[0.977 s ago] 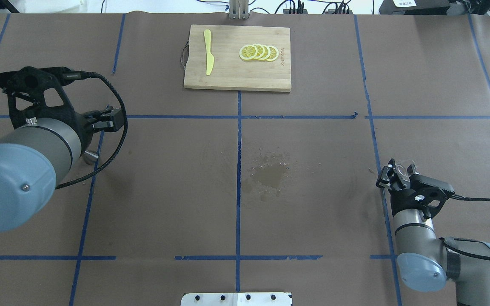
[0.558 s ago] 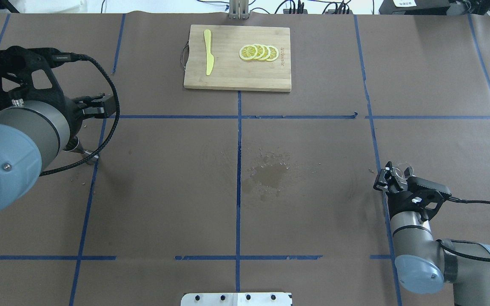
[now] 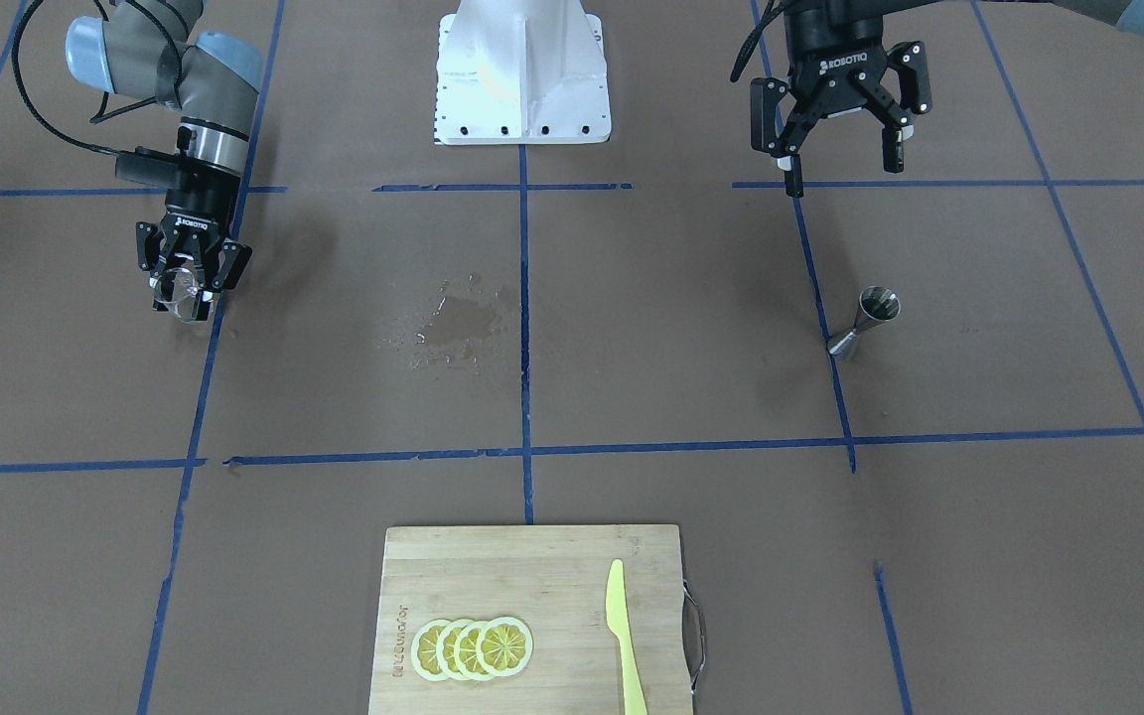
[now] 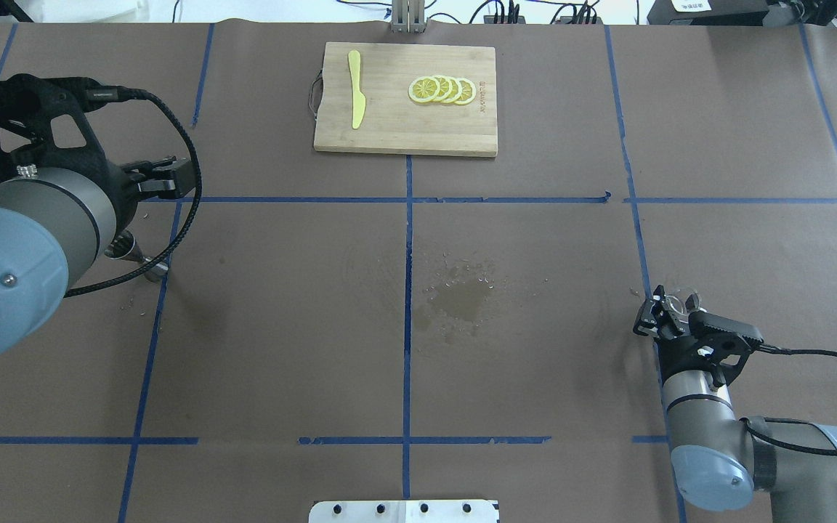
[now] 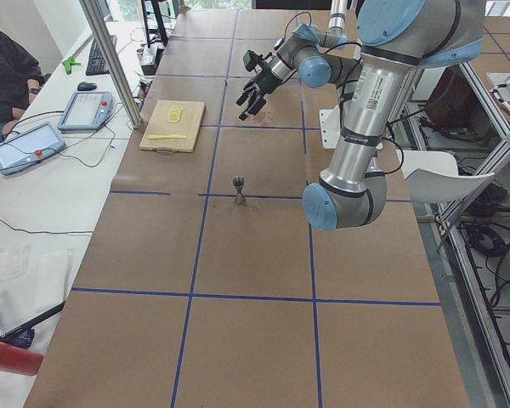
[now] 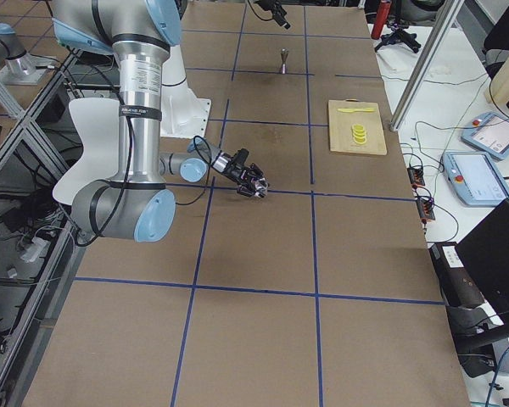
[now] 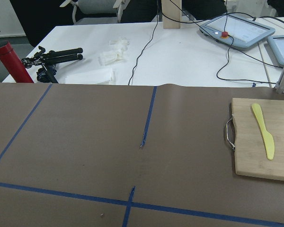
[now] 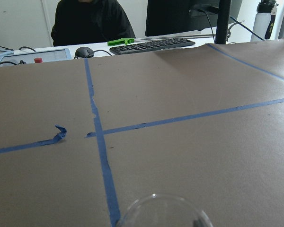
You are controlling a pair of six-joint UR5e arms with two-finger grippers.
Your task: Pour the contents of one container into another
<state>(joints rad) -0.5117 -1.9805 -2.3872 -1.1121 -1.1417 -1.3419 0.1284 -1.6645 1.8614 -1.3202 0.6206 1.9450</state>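
Jigger [image 3: 865, 320] standing mid-right on counter [image 3: 632, 377], contents unseen; left hand [image 3: 842, 164] hanging spread, upper right; right hand [image 3: 187, 296] clamping clear glass [image 3: 176, 286], left.

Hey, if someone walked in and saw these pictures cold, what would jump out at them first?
The wet spill patch at the table's middle stands out against the brown paper. On the robot's left side a small steel jigger stands alone, with the open left gripper raised nearer the base. On the other side, the right gripper holds a clear glass.
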